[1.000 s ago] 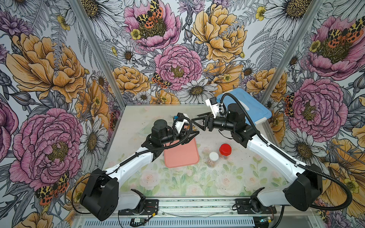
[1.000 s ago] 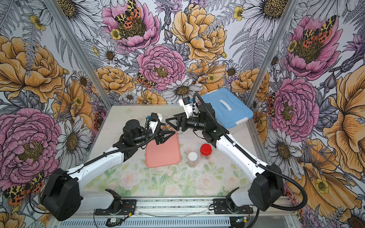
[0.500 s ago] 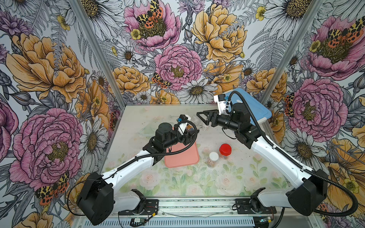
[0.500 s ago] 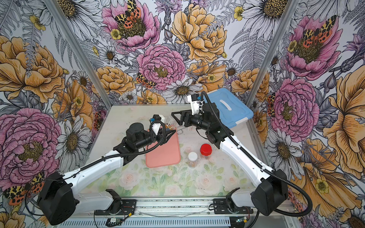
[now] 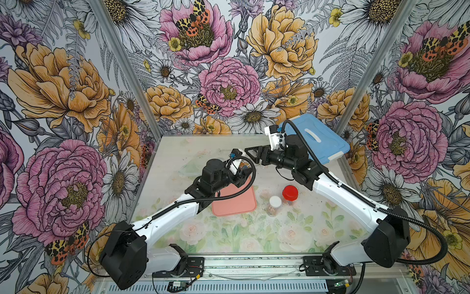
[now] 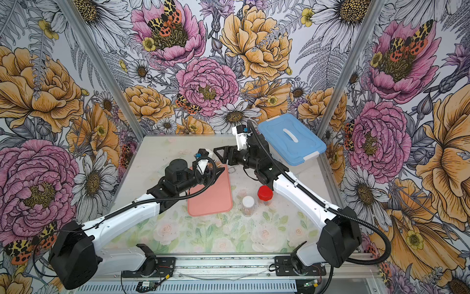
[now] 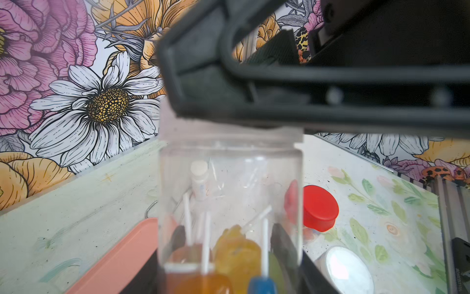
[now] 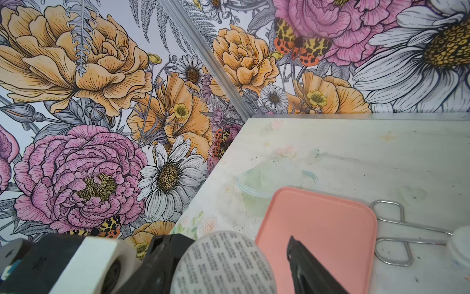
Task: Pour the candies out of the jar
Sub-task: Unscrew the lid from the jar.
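Note:
My left gripper (image 7: 230,244) is shut on a clear jar (image 7: 229,183), which it holds upright over the far end of the pink tray (image 5: 235,201). The candies (image 7: 236,252), orange, yellow and blue heads on white sticks, lie in the jar's bottom between the fingers (image 7: 282,241). A round lid with fine print (image 8: 223,262) still covers the jar's mouth. My right gripper (image 8: 226,257) hangs right over it, open, one jaw on each side, with a small gap showing on one side. In both top views the two grippers meet there, left (image 5: 240,173) and right (image 5: 250,152).
A red-lidded jar (image 5: 290,192) and a white-lidded jar (image 5: 275,202) stand right of the tray. A blue-lidded box (image 5: 315,137) fills the far right corner. A clear dish (image 5: 190,169) sits left of the tray, and metal wire tongs lie beyond it.
The right gripper drew back from the jar half a second ago and has come down over its lid again, jaws narrowing. The left arm shifted slightly right, still holding the jar.

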Controlling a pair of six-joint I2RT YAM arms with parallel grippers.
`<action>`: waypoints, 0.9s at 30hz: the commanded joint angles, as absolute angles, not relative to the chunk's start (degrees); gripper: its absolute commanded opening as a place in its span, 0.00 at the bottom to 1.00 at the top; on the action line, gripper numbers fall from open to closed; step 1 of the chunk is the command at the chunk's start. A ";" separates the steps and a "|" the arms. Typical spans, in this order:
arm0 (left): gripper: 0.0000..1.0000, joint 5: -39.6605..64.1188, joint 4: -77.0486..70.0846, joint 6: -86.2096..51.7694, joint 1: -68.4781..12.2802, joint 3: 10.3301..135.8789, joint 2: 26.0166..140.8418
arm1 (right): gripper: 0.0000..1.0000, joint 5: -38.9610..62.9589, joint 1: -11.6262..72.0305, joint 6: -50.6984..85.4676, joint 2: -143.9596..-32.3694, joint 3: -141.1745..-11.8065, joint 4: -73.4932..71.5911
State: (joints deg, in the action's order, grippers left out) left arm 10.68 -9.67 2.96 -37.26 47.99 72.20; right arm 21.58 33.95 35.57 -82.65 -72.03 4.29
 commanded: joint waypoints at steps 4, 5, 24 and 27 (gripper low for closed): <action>0.00 9.81 -11.43 4.21 -37.73 49.14 72.60 | 0.74 20.80 34.45 36.03 -83.94 -74.73 4.47; 0.00 9.80 -11.43 4.26 -37.73 49.15 72.60 | 0.72 20.55 34.45 36.00 -83.98 -74.71 4.48; 0.00 42.49 -26.30 -9.44 -27.39 48.76 72.77 | 0.33 44.77 33.31 30.94 -81.52 -71.85 -6.78; 0.00 46.71 -26.81 -10.59 -27.37 49.52 72.77 | 0.30 49.85 33.31 29.33 -80.91 -72.00 -5.41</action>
State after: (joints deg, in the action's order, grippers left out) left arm 37.12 -17.52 -5.58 -28.25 48.01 72.75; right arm 35.51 32.51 30.59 -83.13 -72.60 -3.68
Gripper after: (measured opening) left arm 0.563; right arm 0.543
